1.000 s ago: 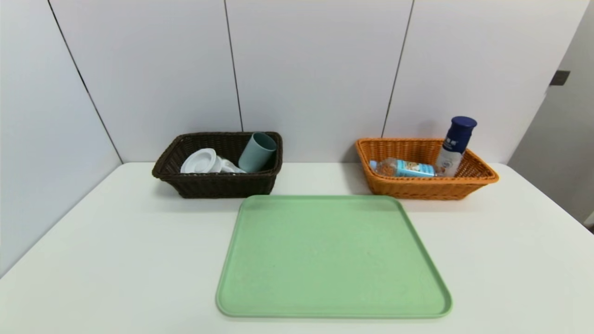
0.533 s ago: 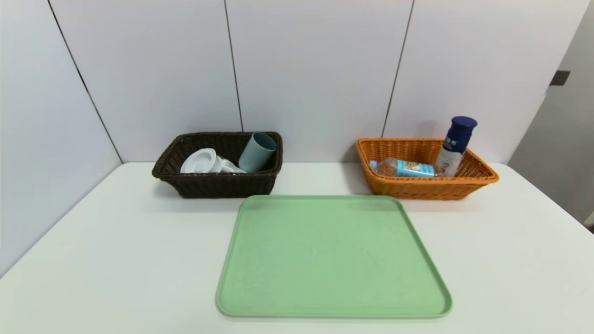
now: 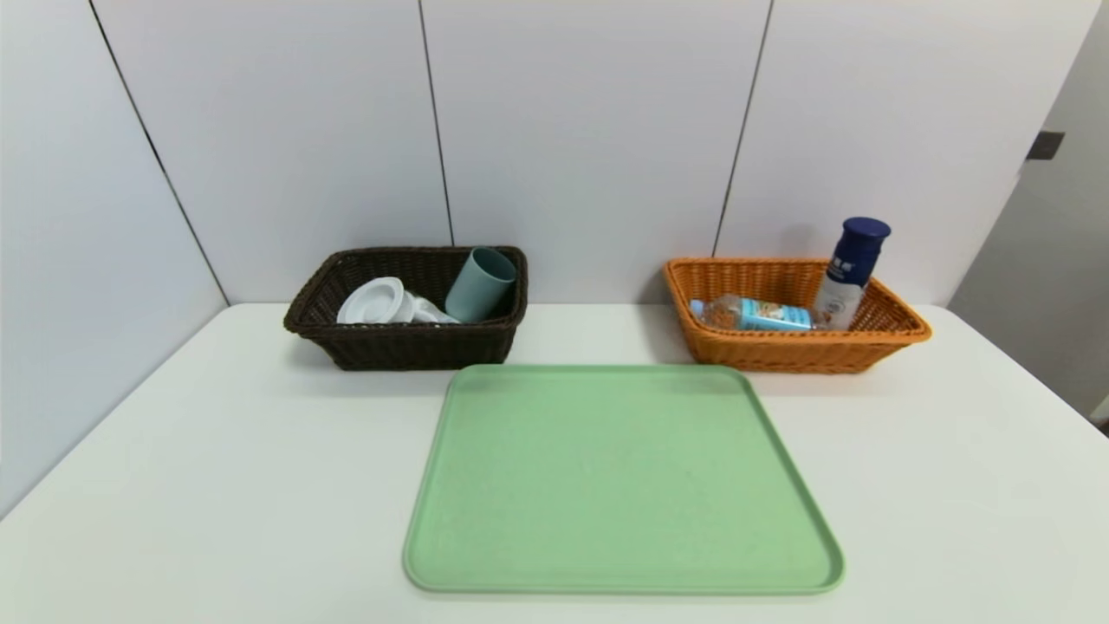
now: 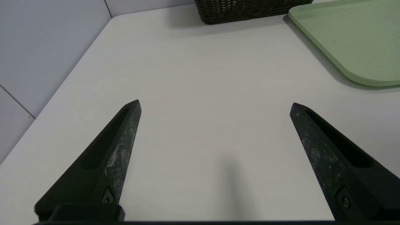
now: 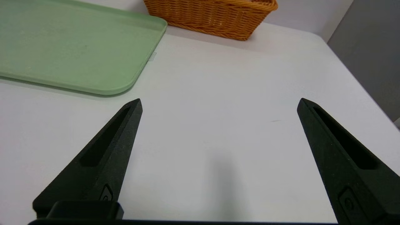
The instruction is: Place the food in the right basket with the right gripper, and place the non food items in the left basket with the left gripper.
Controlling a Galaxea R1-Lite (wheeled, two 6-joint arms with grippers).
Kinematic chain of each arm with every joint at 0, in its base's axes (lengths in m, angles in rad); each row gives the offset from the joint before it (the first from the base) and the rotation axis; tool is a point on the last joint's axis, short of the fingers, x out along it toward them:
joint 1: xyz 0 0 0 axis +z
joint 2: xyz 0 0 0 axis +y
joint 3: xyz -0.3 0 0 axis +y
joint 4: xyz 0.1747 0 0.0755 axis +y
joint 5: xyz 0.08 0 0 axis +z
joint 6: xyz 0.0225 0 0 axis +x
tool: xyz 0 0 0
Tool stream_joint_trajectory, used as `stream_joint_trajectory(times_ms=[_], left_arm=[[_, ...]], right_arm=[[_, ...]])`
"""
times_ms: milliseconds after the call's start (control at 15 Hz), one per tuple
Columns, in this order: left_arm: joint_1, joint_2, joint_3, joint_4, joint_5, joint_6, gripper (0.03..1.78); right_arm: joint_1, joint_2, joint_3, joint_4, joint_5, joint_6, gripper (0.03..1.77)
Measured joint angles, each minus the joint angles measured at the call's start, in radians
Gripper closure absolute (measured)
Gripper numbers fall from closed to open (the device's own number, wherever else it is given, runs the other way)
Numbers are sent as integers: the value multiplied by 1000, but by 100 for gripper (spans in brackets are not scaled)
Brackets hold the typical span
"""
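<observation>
My left gripper [image 4: 215, 104] hangs over bare white table [image 4: 200, 93] with its two black, tapered fingers [image 4: 125, 131] spread wide and nothing between them; their inner faces are scuffed and speckled grey. My right gripper [image 5: 218, 103] is the same on the other side: matte black wedge fingers [image 5: 122, 131] far apart, holding nothing, above the smooth table top.

Between the two arms lies a flat pale green tray [image 3: 619, 477] with rounded corners and a low raised lip, its surface faintly mottled and bare.

Beyond its far left corner sits the left basket [image 3: 407, 342], dark brown woven wicker, rectangular with flared sides. Inside it the non food items are gathered: a plain teal-grey cup [image 3: 481, 283] of matte plastic, tilted against the basket's right end with its mouth upward; a flat round white case [image 3: 372, 301] propped on edge at the left; and, between them, a small white bottle [image 3: 426, 310], mostly hidden and lying low.

Beyond the tray's far right corner stands the right basket [image 3: 793, 347], orange wicker of the same flared shape. It holds the food: a clear water bottle [image 3: 752, 314] with a light-blue cap and blue label, lying on its side, and a taller white bottle [image 3: 849, 273] with a navy cap, leaning against the right wall, its cap rising above the rim.

Both baskets sit against a pale panelled wall [image 3: 589, 130].
</observation>
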Motion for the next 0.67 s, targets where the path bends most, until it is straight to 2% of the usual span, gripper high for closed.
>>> stream_joint_trajectory(times_ms=[133, 400, 667], left_arm=[[0, 0, -8, 29, -6, 0, 12], [0, 0, -12, 30, 16, -63, 12], [0, 0, -12, 23, 26, -91, 12]], right_arm=[[0, 0, -7, 21, -23, 90, 9], [0, 0, -10, 19, -54, 135, 9], [0, 0, -6, 10, -54, 157, 9]])
